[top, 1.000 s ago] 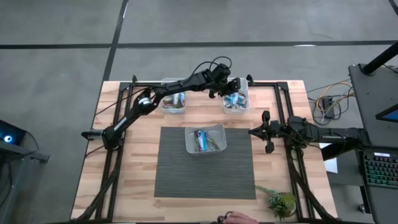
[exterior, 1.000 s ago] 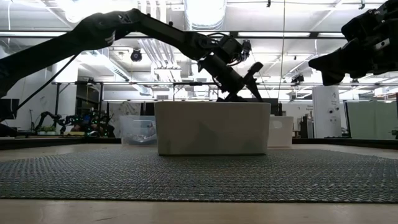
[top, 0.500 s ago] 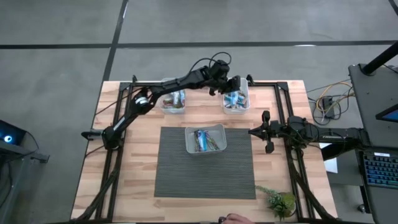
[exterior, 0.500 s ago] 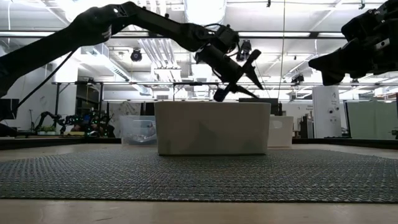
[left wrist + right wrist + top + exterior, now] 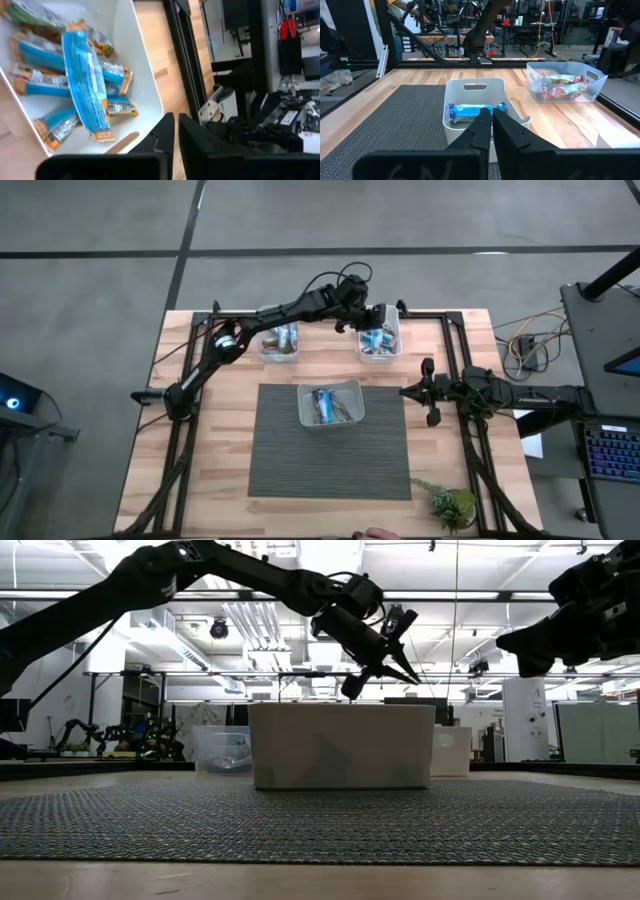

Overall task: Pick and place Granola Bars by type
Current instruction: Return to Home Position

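I've got the left claw (image 5: 395,665) hanging behind the white bin (image 5: 341,746), not touching. Bin sits on the woven mat (image 5: 320,825). Right arm (image 5: 585,605) up at top right. Clear tub (image 5: 222,748) behind the bin.

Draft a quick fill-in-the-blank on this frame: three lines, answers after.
1. The left tool hangs beside a tub of ____-wrapped granola bars.
2. The white bin stands on the dark woven ____.
3. The right tool, fingers shut, holds ____.
Missing words: blue; mat; nothing.
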